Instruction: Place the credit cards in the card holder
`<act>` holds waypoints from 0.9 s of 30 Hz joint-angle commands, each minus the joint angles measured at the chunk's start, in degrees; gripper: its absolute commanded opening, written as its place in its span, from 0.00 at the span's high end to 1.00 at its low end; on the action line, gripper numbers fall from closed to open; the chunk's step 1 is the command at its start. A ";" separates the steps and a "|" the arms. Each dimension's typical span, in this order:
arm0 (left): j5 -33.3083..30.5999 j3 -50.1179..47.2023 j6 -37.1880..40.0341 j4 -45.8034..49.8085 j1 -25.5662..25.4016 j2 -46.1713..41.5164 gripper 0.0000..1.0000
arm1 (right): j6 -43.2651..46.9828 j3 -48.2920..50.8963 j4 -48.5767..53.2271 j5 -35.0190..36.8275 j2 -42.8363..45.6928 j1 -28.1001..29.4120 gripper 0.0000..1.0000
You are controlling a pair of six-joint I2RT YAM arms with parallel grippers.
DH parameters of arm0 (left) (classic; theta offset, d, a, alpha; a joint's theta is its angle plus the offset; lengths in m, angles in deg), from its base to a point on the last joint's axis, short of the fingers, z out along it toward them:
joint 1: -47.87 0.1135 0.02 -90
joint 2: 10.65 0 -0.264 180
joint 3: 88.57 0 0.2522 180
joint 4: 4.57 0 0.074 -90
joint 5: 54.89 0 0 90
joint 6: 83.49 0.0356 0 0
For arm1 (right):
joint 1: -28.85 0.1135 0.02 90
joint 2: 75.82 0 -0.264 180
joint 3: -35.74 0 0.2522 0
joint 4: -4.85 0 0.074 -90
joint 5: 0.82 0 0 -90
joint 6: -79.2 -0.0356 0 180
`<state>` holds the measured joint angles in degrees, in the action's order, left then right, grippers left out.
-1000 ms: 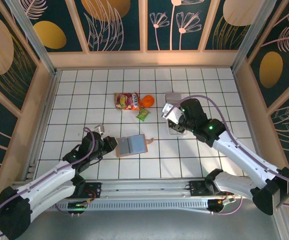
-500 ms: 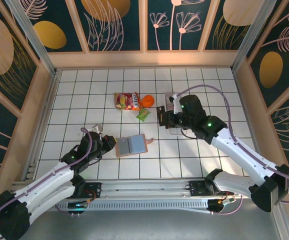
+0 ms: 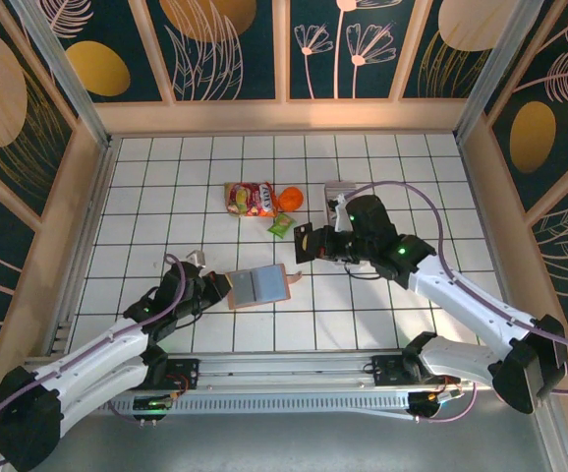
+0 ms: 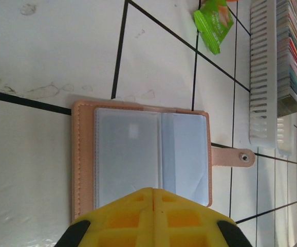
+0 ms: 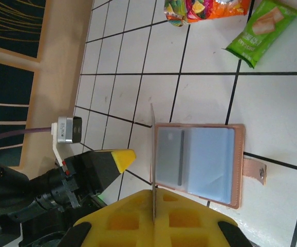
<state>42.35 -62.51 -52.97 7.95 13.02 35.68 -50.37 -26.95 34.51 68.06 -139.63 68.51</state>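
Observation:
The salmon-pink card holder (image 3: 259,286) lies open on the white tiles, grey pockets up and snap tab to the right. My left gripper (image 3: 221,285) is shut and empty, its yellow tips (image 4: 153,191) over the holder's (image 4: 148,154) near edge. My right gripper (image 3: 306,243) is shut on one thin credit card (image 5: 152,134), seen edge-on. It hovers just right of and above the holder (image 5: 200,159). More credit cards (image 4: 288,51) stand in a dense row in a white tray (image 4: 263,77).
A colourful snack packet (image 3: 250,199), an orange fruit (image 3: 289,198) and a small green packet (image 3: 281,226) lie behind the holder. The white tray (image 3: 340,188) sits partly under my right arm. Wooden walls ring the tiled floor.
My right arm has swung left from over the tray toward the card holder, carrying the card. The left arm has barely moved.

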 commanded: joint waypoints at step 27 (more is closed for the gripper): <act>-1.09 -1.66 2.59 -2.09 -0.29 9.02 1.00 | -8.12 0.61 -26.62 5.38 -33.45 14.42 1.00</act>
<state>42.11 -63.50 -51.77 7.34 13.02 44.09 -57.80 -24.15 10.95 71.64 -171.90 82.65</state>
